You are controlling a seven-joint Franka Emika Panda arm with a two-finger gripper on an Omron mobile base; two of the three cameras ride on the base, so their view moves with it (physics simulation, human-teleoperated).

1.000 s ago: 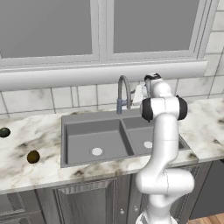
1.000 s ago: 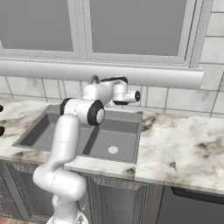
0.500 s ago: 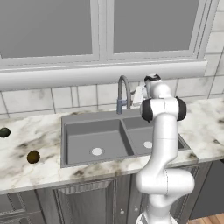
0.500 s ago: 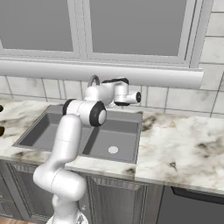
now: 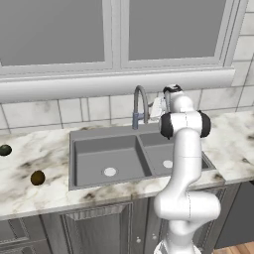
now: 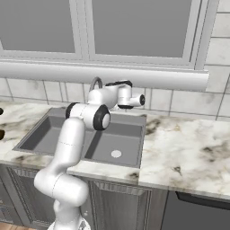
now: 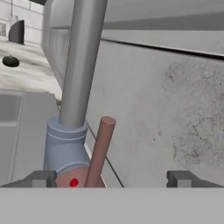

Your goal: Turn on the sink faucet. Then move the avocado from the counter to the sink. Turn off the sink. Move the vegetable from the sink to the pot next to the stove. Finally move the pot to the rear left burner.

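**A:** Which step are you on?

**B:** The first, by my reckoning — getting the water running. From the left base view, the tap stands behind the sink, and my arm reaches up beside it, just to its right. No water falls from the spout.

**A:** And the avocado?

**B:** On the counter, left of the sink — the brownish-olive avocado sits near the front edge. A darker ball lies further back, well apart from it. Neither is my concern yet.

**A:** What about from the other side?

**B:** In the right base view my hand points across toward the tap, which peeks out behind my wrist. Both basins of the sink lie below, drains bare.

**A:** Are your fingers on anything?

**B:** No. In the hand view my gripper is spread wide, holding nothing. The tap's pipe rises close ahead, and its small lever stands tilted between my fingertips, nearer the left one.

**A:** So what next?

**B:** I judge a short push against that lever should do it. The care is in meeting the lever squarely and not the pipe beside it.
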